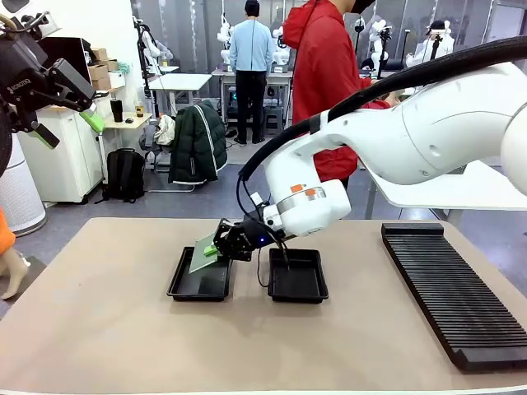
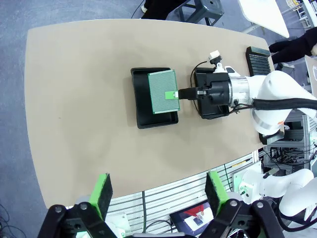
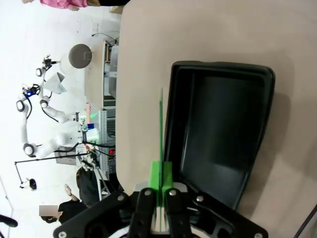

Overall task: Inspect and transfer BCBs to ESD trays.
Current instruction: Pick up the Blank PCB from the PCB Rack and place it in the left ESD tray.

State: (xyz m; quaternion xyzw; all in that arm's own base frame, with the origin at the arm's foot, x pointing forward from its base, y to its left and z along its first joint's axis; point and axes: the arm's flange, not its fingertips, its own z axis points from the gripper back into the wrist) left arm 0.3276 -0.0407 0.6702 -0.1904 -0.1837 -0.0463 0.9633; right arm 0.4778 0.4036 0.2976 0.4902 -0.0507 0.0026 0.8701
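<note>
The right gripper is pressed together on 1 board, pinching the middle of 1 edge between its green pads; its arm reaches across the middle of the table. The left gripper hangs high over the table's left side, its fingers spread wide with nothing between them.

2 shallow black trays lie side by side near the middle of the table. The board hangs tilted over the left tray, its gripped edge high and its opposite edge low inside the rim; I cannot tell whether that low edge touches the floor. From above, the board covers the part of this tray nearer the other tray, and the rest of the floor shows plain black. The right tray lies under the right wrist, its floor plain black too. A long black ribbed rack lies on the table's right side, well apart from both trays.

The board is thin, flat and rectangular; its face is green with a fine regular grid; seen edge-on from the right wrist it is a single slim green line.
</note>
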